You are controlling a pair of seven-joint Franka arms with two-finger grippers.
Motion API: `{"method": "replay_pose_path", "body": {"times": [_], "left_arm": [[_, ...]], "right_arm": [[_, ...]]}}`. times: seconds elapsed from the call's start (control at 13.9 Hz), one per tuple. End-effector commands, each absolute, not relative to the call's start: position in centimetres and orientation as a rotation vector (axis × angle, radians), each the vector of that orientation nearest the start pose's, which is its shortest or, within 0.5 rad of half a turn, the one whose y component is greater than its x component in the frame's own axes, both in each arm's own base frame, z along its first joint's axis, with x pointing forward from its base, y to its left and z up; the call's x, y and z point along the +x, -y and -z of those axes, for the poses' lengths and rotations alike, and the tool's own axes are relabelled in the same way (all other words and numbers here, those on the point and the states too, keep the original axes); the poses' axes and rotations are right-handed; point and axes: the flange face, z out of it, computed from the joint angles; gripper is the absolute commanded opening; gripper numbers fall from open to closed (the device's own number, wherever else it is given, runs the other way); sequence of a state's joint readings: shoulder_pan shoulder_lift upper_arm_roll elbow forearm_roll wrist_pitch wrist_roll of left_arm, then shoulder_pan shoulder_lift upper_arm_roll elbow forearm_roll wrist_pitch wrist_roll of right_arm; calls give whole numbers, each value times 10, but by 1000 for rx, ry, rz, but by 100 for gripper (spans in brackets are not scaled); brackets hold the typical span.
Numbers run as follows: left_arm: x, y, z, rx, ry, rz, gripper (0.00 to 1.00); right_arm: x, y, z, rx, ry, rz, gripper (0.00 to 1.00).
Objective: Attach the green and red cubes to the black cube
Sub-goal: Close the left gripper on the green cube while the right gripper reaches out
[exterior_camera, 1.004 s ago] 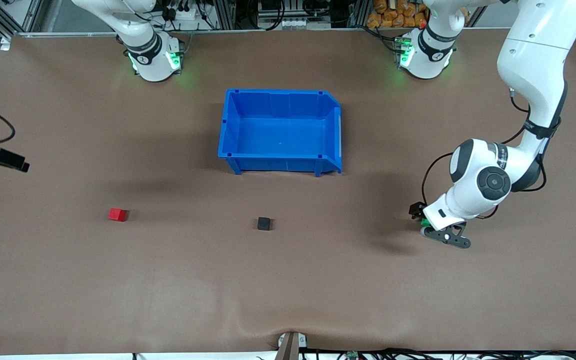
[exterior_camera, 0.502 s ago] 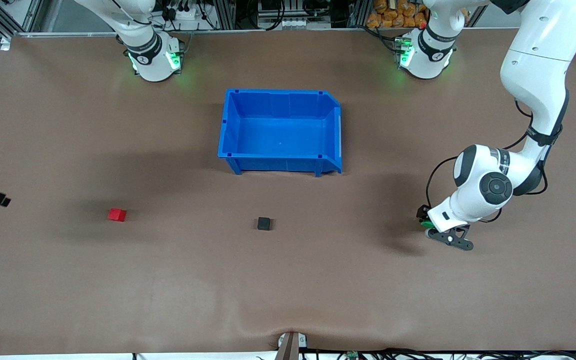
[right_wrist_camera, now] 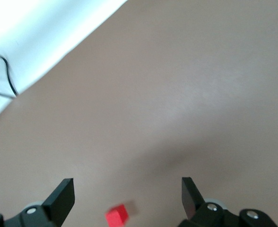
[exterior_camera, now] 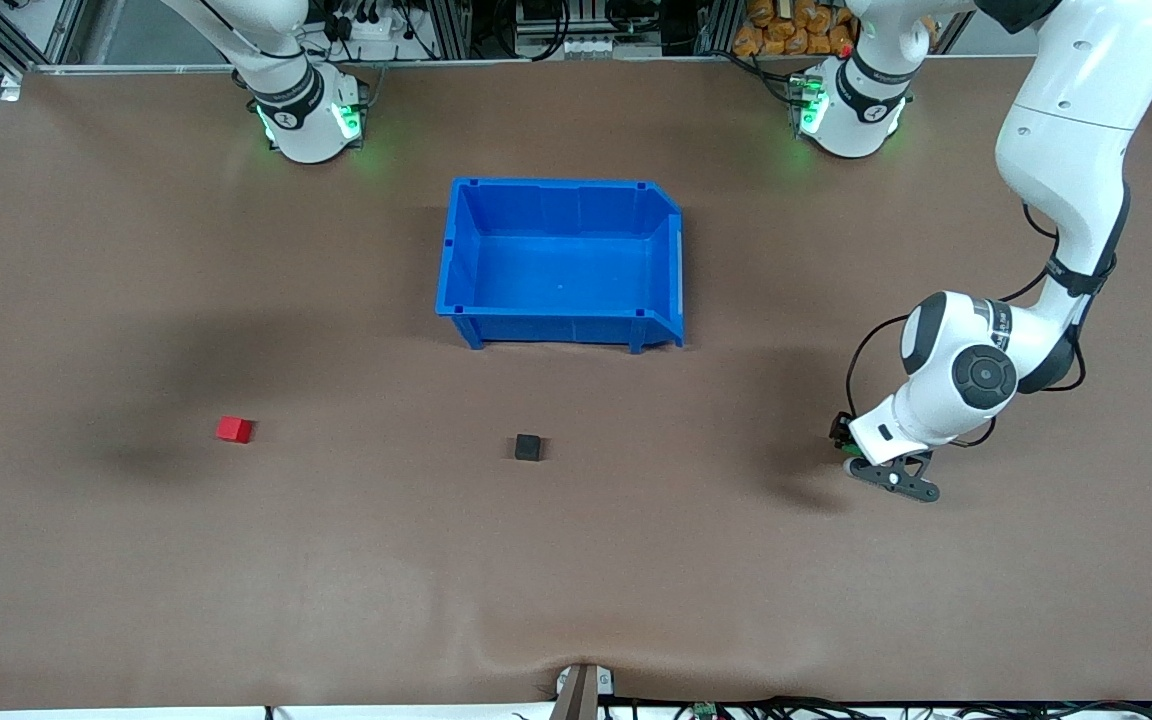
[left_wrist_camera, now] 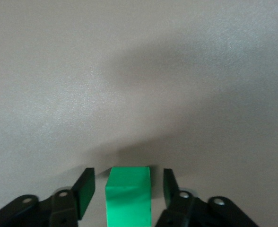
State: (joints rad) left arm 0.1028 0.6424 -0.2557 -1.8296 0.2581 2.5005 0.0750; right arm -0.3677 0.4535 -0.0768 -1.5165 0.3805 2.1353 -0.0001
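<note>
On the brown tabletop (exterior_camera: 636,560), the green cube (left_wrist_camera: 127,196) is now framed, not yet gripped, by the open left end effector (left_wrist_camera: 127,191); the right end effector (right_wrist_camera: 125,196), spread wide, is still high and off to the side of the red cube (exterior_camera: 234,429), with the black cube (exterior_camera: 528,447) untouched between them

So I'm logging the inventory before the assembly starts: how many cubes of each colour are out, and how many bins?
Red cube: 1
Black cube: 1
Green cube: 1, between the open fingers of the left end effector
Blue bin: 1
Total: 4
</note>
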Motion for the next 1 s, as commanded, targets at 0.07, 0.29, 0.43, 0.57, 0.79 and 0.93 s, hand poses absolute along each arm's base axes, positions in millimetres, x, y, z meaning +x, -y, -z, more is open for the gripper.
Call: {"method": "replay_pose_path", "body": {"times": [0.07, 0.29, 0.43, 0.57, 0.79, 0.93], "left_arm": [[648, 92, -194, -3067, -593, 114, 37], [647, 97, -194, -3087, -519, 112, 0], [648, 116, -202, -3112, -371, 133, 0], [651, 127, -213, -3129, -253, 164, 0], [658, 139, -232, -3159, -70, 211, 0], [662, 152, -243, -3177, 55, 233, 0]], "right_arm": [[657, 291, -405, -2570, -957, 389, 100], [657, 288, -397, -2553, -952, 372, 100], [657, 281, -390, -2565, -921, 341, 100], [655, 272, -378, -2668, -642, 357, 100], [640, 284, -365, -2735, -245, 354, 100], [640, 272, -363, -2709, -162, 292, 100]]}}
